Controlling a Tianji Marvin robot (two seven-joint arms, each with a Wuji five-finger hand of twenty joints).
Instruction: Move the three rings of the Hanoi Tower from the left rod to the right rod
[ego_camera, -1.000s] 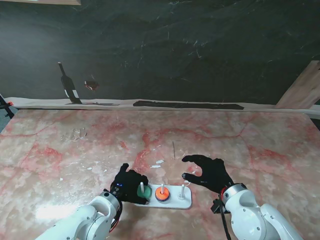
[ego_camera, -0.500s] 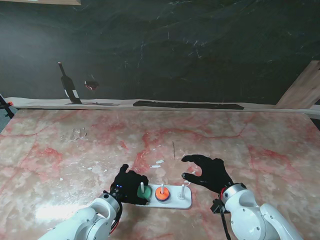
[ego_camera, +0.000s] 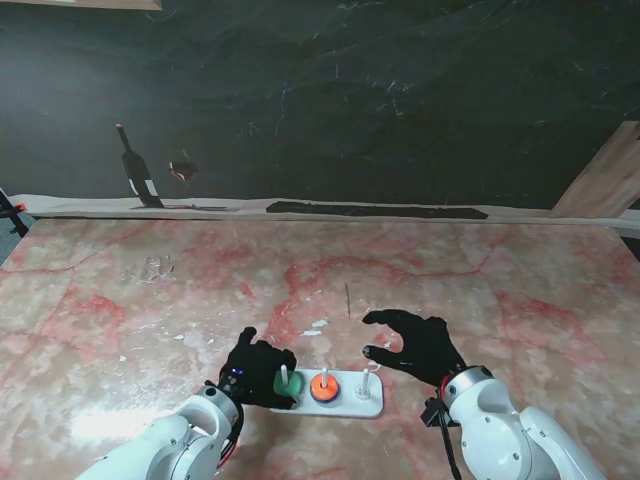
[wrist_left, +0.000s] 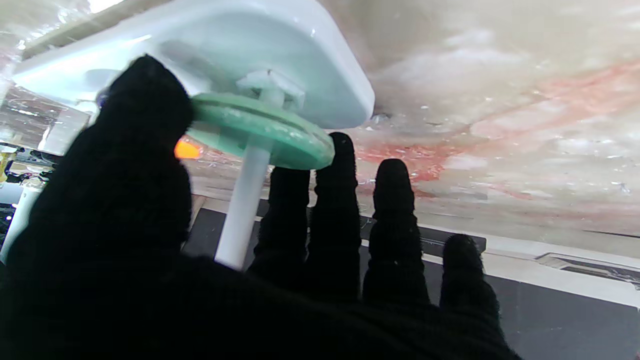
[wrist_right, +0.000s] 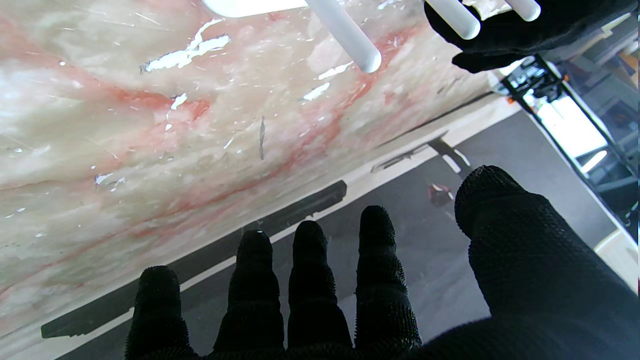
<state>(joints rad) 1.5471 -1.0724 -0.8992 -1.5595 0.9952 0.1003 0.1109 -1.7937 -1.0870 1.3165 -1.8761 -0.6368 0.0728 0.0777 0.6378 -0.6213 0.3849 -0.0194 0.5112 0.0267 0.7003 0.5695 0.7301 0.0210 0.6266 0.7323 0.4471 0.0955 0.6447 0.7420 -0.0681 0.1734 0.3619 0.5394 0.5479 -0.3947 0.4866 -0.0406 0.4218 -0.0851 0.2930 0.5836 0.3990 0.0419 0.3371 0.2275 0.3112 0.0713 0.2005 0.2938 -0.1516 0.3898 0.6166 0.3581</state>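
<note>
Left hand (wrist_left: 150, 240) grips the green ring (wrist_left: 260, 132) on the left rod (wrist_left: 245, 205), thumb against one edge and fingertips (wrist_left: 340, 150) against the opposite edge, the ring lifted slightly and tilted off the white base (ego_camera: 345, 395). Orange ring (ego_camera: 322, 383) sits on the middle rod just beyond that thumb. Right hand (ego_camera: 420, 343) is spread wide, holding nothing, hovering beside the bare right rod (ego_camera: 366, 379).

**Tower base lying near me, a hand at each end**

The white plastic three-rod base (ego_camera: 340, 394) is lying on the pink marble table (ego_camera: 480, 270). The green ring (ego_camera: 288, 385) is sitting on its left rod (ego_camera: 284, 374), the orange ring (ego_camera: 323, 384) on the middle rod, the right rod (ego_camera: 366, 379) standing bare. The black-gloved left hand (ego_camera: 256, 368) is sitting around the green ring; the black-gloved right hand (ego_camera: 418, 343) is hovering just right of the base.
</note>
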